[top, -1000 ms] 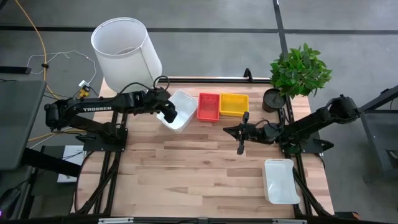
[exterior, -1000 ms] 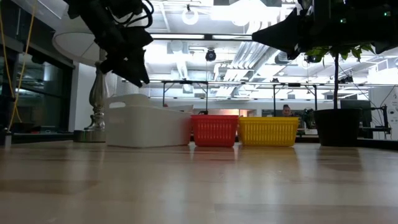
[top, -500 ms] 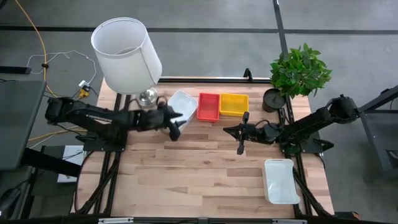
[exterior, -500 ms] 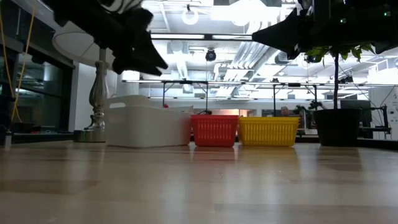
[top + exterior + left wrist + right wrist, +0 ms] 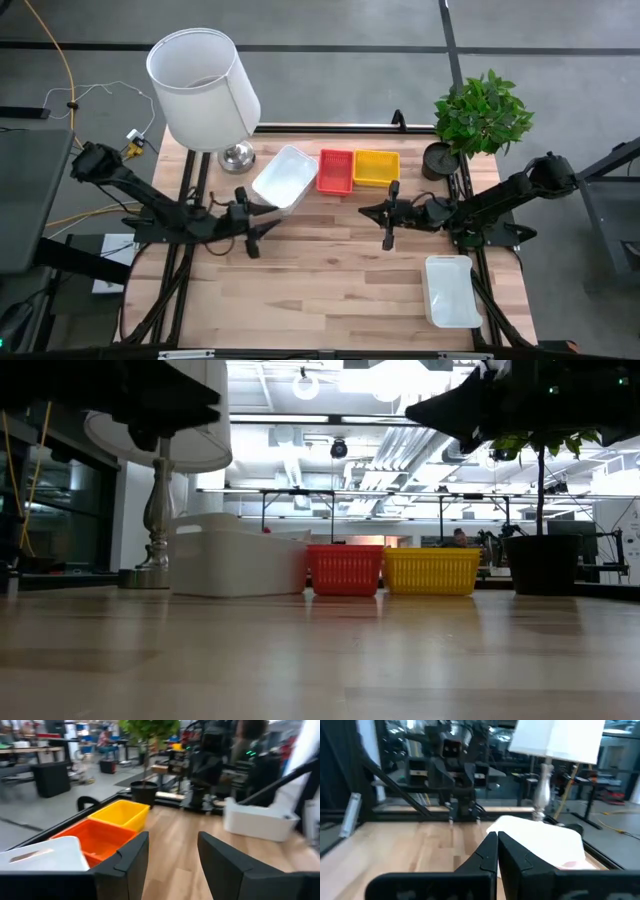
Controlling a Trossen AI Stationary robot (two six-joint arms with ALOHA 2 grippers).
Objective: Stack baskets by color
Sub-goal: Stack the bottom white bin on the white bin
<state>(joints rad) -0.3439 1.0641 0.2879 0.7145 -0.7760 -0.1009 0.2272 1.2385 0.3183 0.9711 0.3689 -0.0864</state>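
No writing readable; left fingers apart, empty; right fingers closed, empty

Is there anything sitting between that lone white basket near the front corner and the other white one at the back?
Partly. The right gripper hangs shut above the bare wood between the front white basket and the back white basket. Nothing lies on the table there. The left gripper is empty.
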